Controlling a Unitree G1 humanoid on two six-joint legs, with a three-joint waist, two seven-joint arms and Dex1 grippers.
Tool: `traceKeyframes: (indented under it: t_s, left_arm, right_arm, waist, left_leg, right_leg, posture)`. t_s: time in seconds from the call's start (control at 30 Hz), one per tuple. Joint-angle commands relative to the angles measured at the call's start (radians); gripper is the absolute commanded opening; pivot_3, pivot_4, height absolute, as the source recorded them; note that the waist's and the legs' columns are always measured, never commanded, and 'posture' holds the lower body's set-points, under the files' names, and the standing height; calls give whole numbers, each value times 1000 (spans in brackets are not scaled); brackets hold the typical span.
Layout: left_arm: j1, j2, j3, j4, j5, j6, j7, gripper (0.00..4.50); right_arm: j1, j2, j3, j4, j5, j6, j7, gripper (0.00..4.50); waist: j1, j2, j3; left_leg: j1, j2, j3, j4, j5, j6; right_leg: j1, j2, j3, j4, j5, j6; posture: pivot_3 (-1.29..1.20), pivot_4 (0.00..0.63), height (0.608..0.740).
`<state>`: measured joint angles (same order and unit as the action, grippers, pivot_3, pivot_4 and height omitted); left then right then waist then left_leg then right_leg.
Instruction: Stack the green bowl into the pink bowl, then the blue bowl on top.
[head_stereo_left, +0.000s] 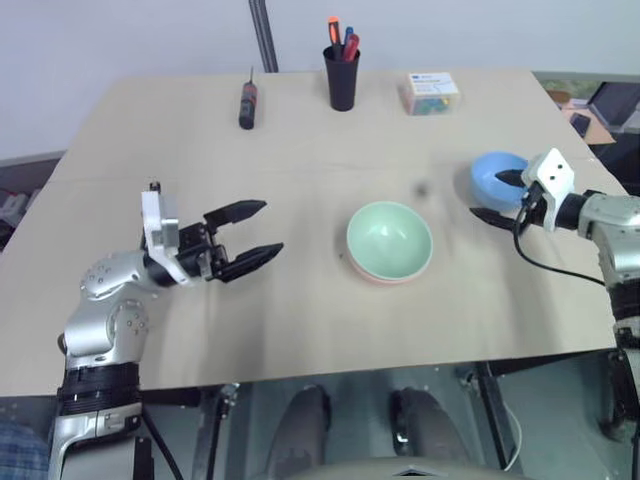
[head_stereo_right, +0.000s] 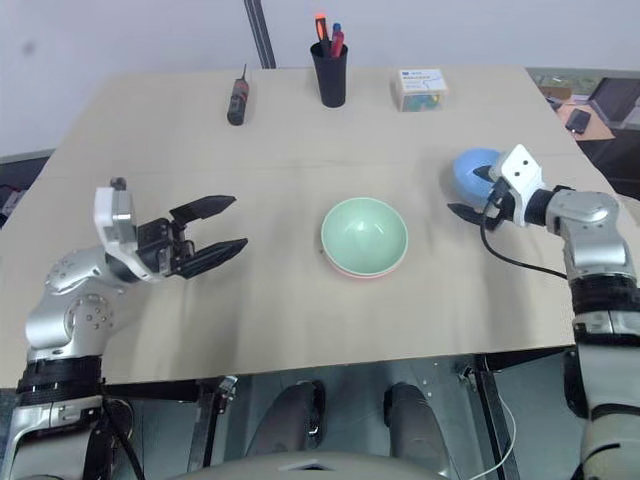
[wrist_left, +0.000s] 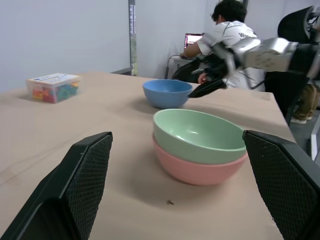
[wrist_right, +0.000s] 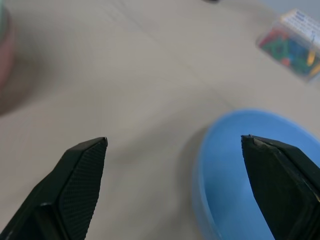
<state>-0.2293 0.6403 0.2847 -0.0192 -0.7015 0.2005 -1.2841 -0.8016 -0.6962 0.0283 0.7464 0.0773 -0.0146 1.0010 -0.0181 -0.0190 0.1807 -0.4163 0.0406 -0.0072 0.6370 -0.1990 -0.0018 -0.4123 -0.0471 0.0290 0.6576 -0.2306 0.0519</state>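
The green bowl (head_stereo_left: 390, 240) sits nested inside the pink bowl (wrist_left: 192, 170) at the middle of the table; only a thin pink rim shows below it from above. The blue bowl (head_stereo_left: 497, 178) stands by itself toward the right edge. My right gripper (head_stereo_left: 497, 195) is open at the blue bowl's near rim, one finger over the bowl and one beside it, holding nothing. My left gripper (head_stereo_left: 257, 232) is open and empty over the table, well left of the stacked bowls, pointing toward them.
At the back of the table stand a black pen cup (head_stereo_left: 341, 76), a black screwdriver (head_stereo_left: 247, 103) and a clear box of coloured pieces (head_stereo_left: 432, 92). A person (wrist_left: 227, 37) sits at a laptop beyond the table's right side.
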Motion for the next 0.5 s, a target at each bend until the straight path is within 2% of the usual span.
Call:
traceKeyframes:
  t_s: [0.03, 0.1, 0.13, 0.17, 0.2, 0.23, 0.43, 0.47, 0.5]
  left_arm:
    - [43, 20, 39, -66, -26, -27, -35, 4410]
    - [59, 17, 45, -76, -33, -29, -36, 4410]
    - [74, 19, 45, -87, -34, -24, -38, 4500]
    - [84, 18, 47, -96, -38, -19, -35, 4500]
    - [94, 19, 49, -103, -39, -15, -33, 4500]
    - [103, 21, 49, -110, -39, -12, -33, 4500]
    - [127, 22, 56, -133, -51, -7, -20, 4500]
    - [128, 22, 56, -133, -53, -7, -21, 4500]
    - [128, 23, 56, -133, -55, -6, -21, 4500]
  right_arm:
    - [-114, 6, 30, 194, -76, -82, -24, 4500]
    - [-154, 16, 44, 263, -99, -113, -14, 4500]
    - [-175, 24, 48, 295, -108, -123, -13, 3990]
    - [-192, 29, 54, 321, -118, -134, -10, 3831]
    - [-204, 33, 61, 341, -129, -141, -4, 3401]
    - [-213, 37, 64, 358, -138, -148, -1, 2768]
    - [-234, 51, 62, 413, -159, -189, 10, 404]
    - [-235, 52, 61, 416, -160, -194, 11, 87]
    - [-236, 52, 60, 419, -161, -197, 12, 87]
  waist:
    - [-2, 0, 0]
    - [-4, 0, 0]
    - [-4, 0, 0]
    - [-6, 0, 0]
    - [-9, 0, 0]
    - [-11, 0, 0]
    - [-20, 0, 0]
    - [-22, 0, 0]
    - [-23, 0, 0]
  left_leg:
    - [0, 0, 0, 0, 0, 0]
    - [0, 0, 0, -1, 0, 0]
    - [0, 0, 0, -1, 0, 0]
    - [0, 0, 0, -1, 0, 0]
    - [0, 0, 0, -1, 0, 0]
    - [0, 0, 0, -1, 0, 0]
    - [0, 0, 0, -1, 0, 0]
    - [0, 0, 0, -1, 0, 0]
    - [0, 0, 0, -1, 0, 0]
  right_leg:
    - [0, 0, 0, 0, 0, 0]
    - [0, 0, 0, 0, 0, 0]
    - [0, 0, 0, 0, 0, 0]
    - [0, 0, 0, 0, 0, 0]
    - [0, 0, 0, 0, 0, 0]
    - [0, 0, 0, 0, 0, 0]
    - [0, 0, 0, 0, 0, 0]
    - [0, 0, 0, 0, 0, 0]
    - [0, 0, 0, 0, 0, 0]
  posture:
    - [0, 150, 740]
    - [0, 150, 740]
    - [0, 150, 740]
    - [0, 150, 740]
    - [0, 150, 740]
    - [0, 150, 740]
    - [0, 150, 740]
    - [0, 150, 740]
    - [0, 150, 740]
